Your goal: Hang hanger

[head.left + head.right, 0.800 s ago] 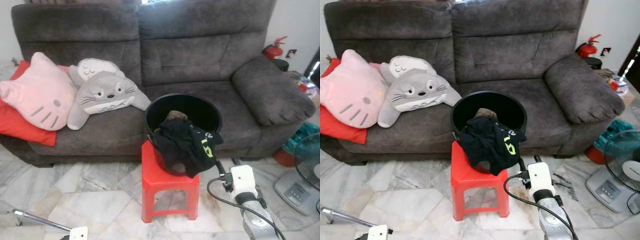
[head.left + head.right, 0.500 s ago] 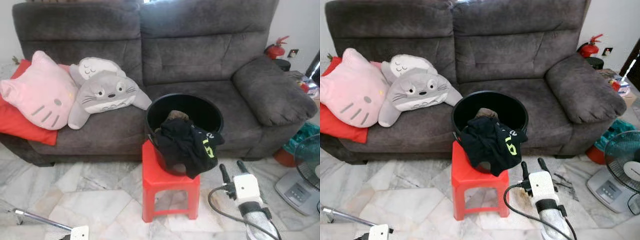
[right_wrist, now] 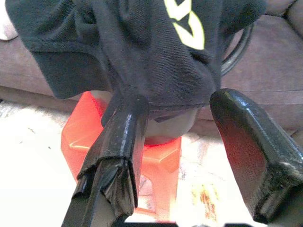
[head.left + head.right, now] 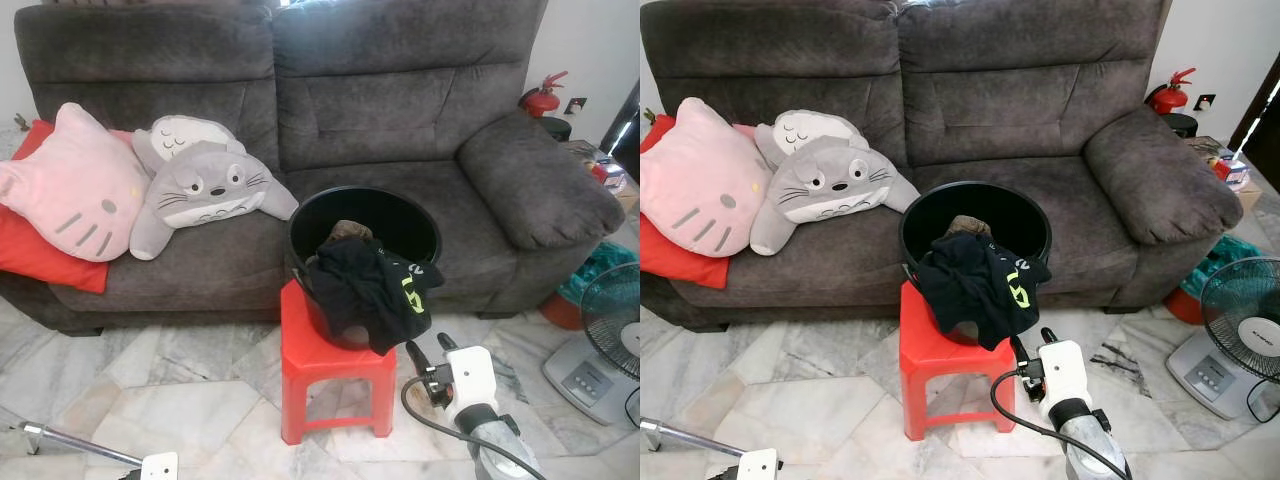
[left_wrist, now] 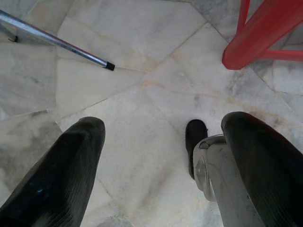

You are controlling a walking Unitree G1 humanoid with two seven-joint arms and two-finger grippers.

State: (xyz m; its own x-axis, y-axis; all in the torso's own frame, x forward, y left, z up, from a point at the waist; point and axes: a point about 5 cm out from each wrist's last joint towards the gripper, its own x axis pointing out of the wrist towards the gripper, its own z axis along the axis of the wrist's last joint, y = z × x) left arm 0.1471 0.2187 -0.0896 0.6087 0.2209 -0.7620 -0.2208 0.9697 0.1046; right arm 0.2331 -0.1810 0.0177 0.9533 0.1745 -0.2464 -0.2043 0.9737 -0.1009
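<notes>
Since the earlier frame your right gripper (image 4: pixel 428 352) has swung toward the black garment (image 4: pixel 375 285) draped over the black bucket (image 4: pixel 420 215) on the red stool (image 4: pixel 320 355), fingers spread and empty; snagging cloth could topple it.

The sofa (image 4: pixel 400 110) is matt, napped grey cloth. The stool (image 4: pixel 330 365) is smooth red plastic, the bucket (image 4: pixel 400 215) glossy black plastic. Over its near rim hangs a matt black knit garment (image 3: pixel 142 52). The floor (image 5: pixel 142 85) is polished marble, crossed by a shiny metal rod (image 5: pixel 52 40).
</notes>
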